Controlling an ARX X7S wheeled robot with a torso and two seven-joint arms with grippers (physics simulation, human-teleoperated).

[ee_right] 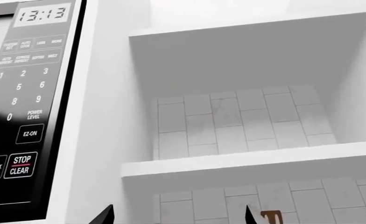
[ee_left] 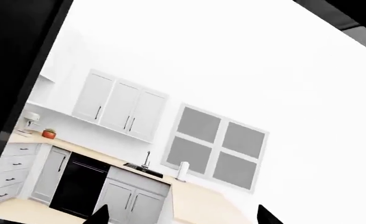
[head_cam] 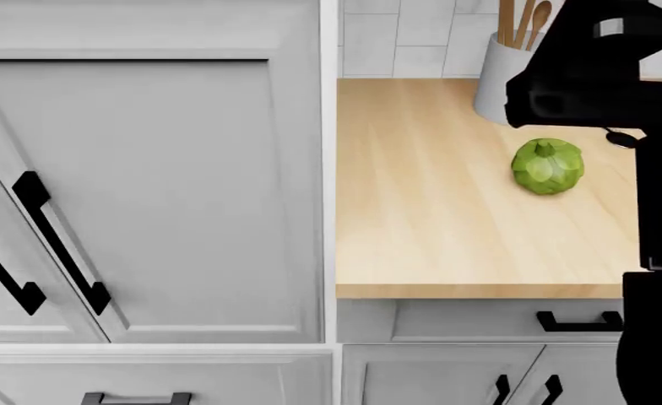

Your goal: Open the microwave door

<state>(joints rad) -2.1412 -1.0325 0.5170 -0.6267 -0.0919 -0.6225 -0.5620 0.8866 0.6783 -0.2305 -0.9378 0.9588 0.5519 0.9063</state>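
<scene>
- Microwave: its keypad is showing just beside my right gripper; door and handle are lying out of frame.
- Right fingertips are spread wide, holding nothing.
- I'm judging: swing toward the door edge before closing.
- Left gripper: also wide, idling.

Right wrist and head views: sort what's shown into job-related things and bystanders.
For the job:
- black microwave control panel with white keypad and clock display
- right pincer, fingertips just showing, pointed beside the panel

Just lying about:
- green artichoke on the light wood countertop
- white utensil crock with wooden spoons
- white open wall shelf
</scene>
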